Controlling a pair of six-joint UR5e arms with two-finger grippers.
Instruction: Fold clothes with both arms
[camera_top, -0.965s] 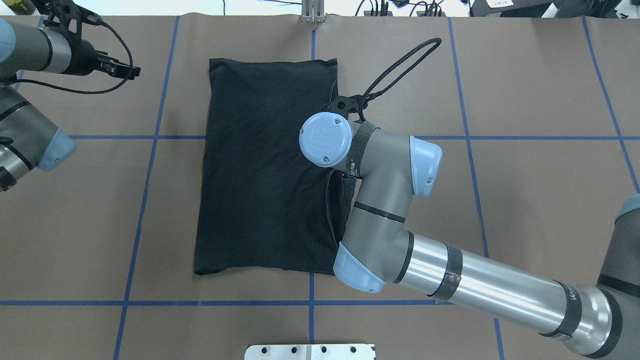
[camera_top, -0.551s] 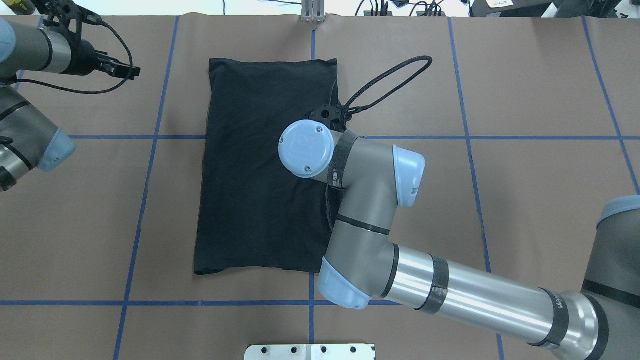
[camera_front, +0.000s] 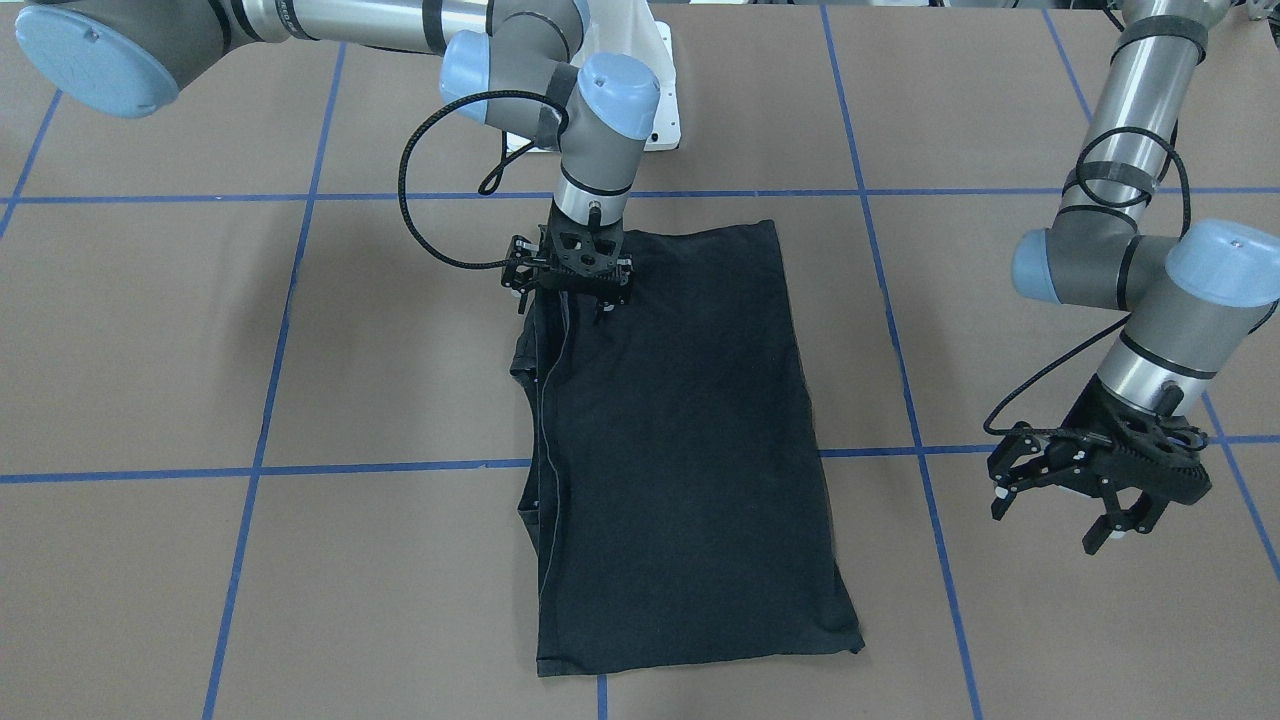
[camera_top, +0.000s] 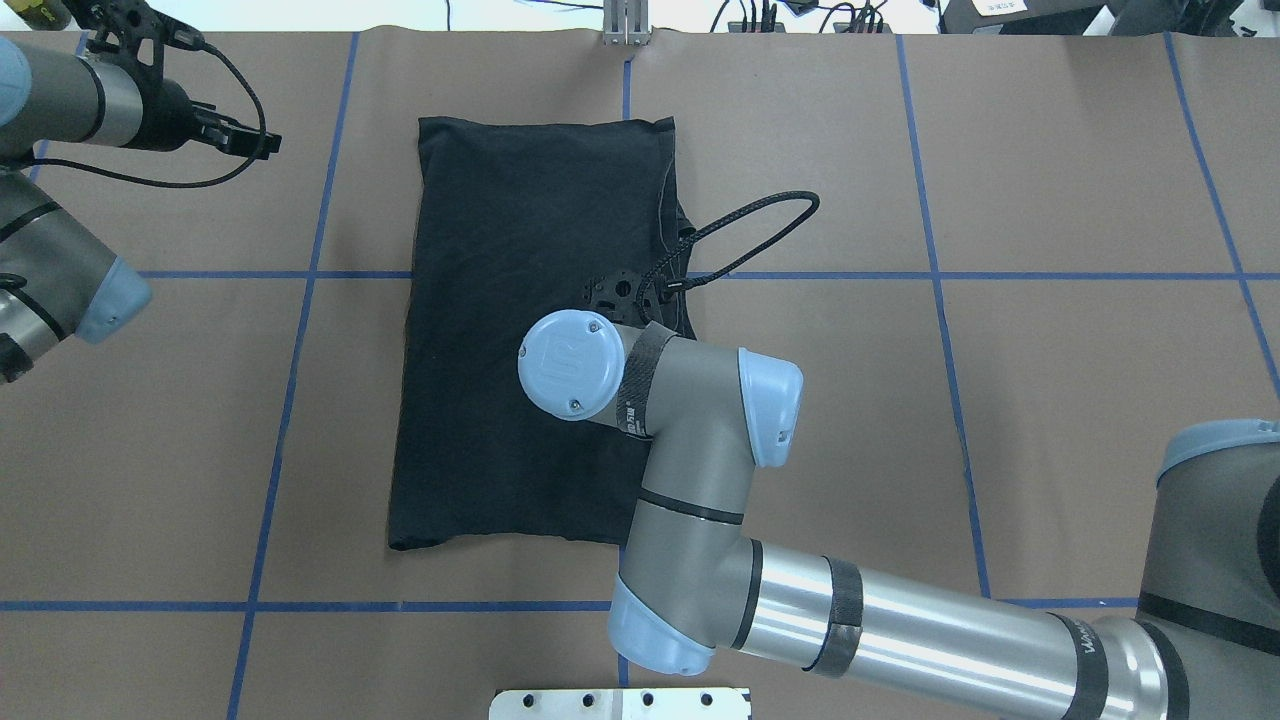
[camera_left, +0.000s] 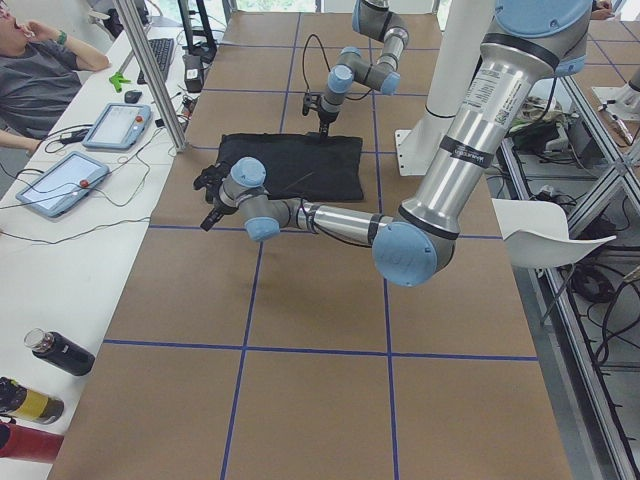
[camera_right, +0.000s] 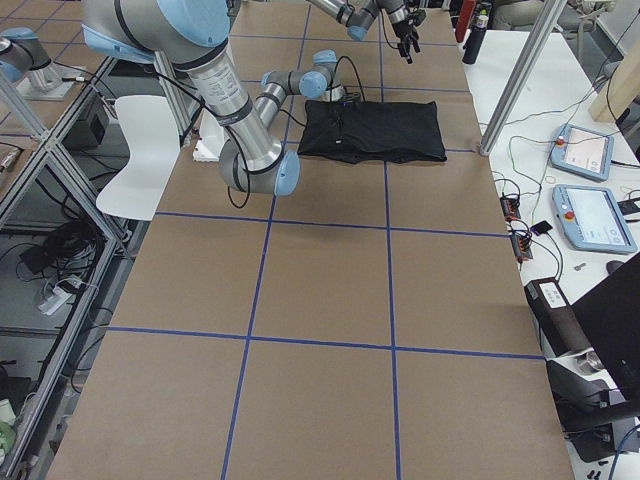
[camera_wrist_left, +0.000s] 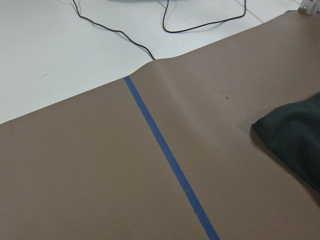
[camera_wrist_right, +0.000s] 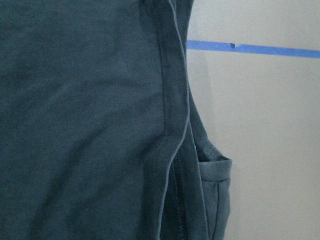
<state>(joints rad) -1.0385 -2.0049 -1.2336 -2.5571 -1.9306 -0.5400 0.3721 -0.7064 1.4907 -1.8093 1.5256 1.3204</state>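
Brown-papered table (camera_top: 1100, 150), gridded with blue tape (camera_top: 300, 275). Along one long edge of the table, a white bench (camera_left: 70, 280) with two teach pendants (camera_left: 60, 185), a keyboard (camera_left: 160, 55), bottles (camera_left: 60, 352), an aluminium post (camera_left: 150, 70) and a seated person (camera_left: 40, 75). Off the table's opposite edge, a white chair (camera_left: 555, 245) over cable-strewn grey floor (camera_left: 600, 420).

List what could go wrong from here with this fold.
The right gripper hangs over the layered edge of the black cotton T-shirt, where a hemmed flap pokes out; it may pinch only some layers. The left gripper is open off the cloth, so a one-armed pull might drag the whole shirt.
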